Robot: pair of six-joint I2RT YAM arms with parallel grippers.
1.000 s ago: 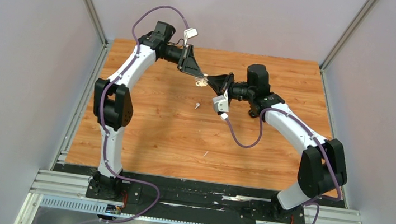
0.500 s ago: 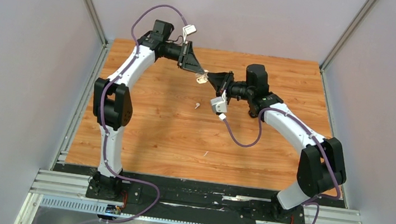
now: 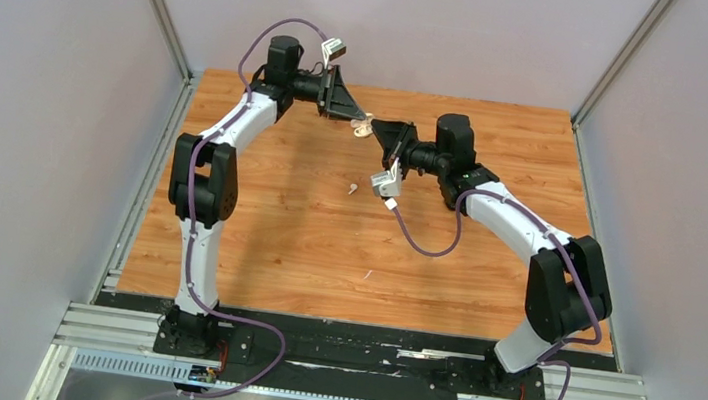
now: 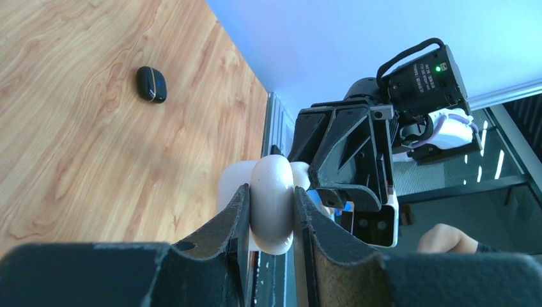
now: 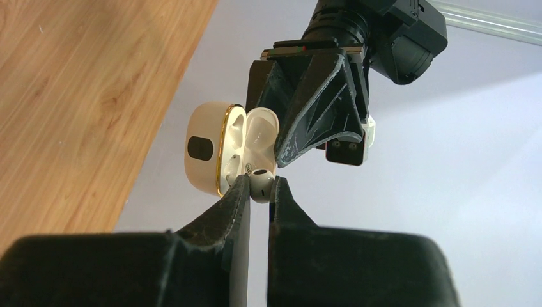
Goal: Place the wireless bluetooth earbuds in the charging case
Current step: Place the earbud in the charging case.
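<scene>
My left gripper is shut on the white charging case, held in the air over the far middle of the table. In the right wrist view the case hangs with its lid open, clamped by the left gripper. My right gripper is shut on a white earbud, pressed against the case's open mouth. From above, both grippers meet at the case. Another small white earbud lies on the wood below them.
A small black rounded case with a thin gold seam lies on the wood, seen from the left wrist. A tiny white fleck lies nearer the front. Grey walls with metal posts close in the table on three sides.
Both arms have shifted toward the back wall, keeping the case and the earbud together. The left wrist has turned. The bud on the table has not moved.
</scene>
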